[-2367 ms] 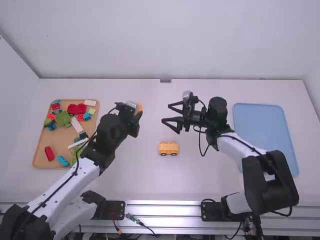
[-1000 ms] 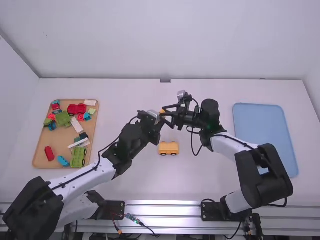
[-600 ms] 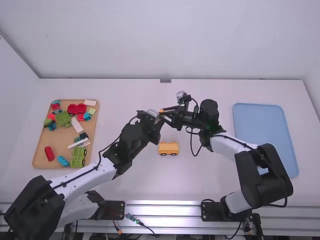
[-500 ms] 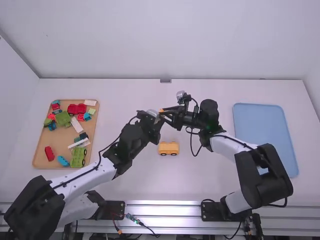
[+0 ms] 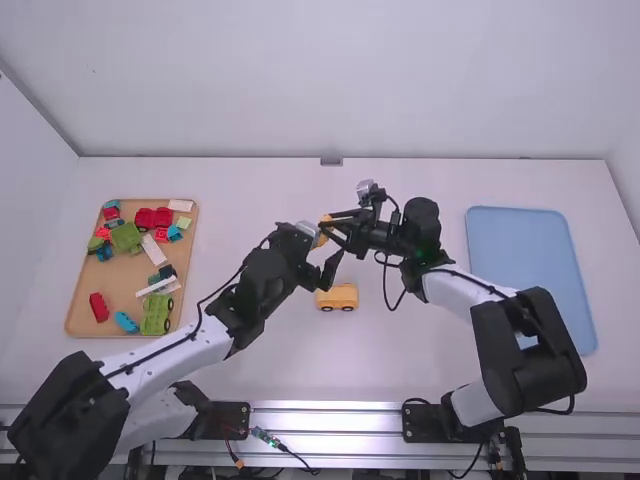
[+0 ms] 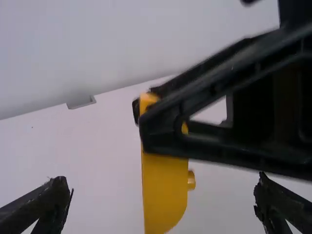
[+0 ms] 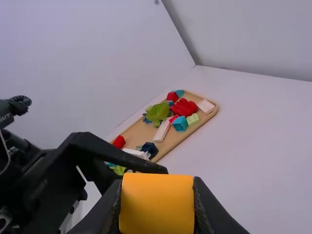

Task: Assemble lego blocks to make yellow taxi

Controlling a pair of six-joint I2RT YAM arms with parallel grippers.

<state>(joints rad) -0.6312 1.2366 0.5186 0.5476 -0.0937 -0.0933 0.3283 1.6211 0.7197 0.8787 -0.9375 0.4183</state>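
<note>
Where the left gripper (image 5: 324, 252) spreads its fingers wide at the centre of the high view, we see the right gripper (image 5: 331, 225) clasping a yellow block (image 5: 323, 239). Just below, we locate the yellow wheeled piece (image 5: 337, 297); at left, we note mixed blocks (image 5: 126, 238) on a tan tray (image 5: 125, 279).

From over here, the high camera looks forward and down on the white table (image 5: 400, 365), the left wrist's peers closely past a yellow block (image 6: 165, 195) at the back wall (image 6: 146, 39), and the right wrist's, tight behind that block, faces the wooden tray (image 7: 170, 139), mid-frame there, left in the high view.
</note>
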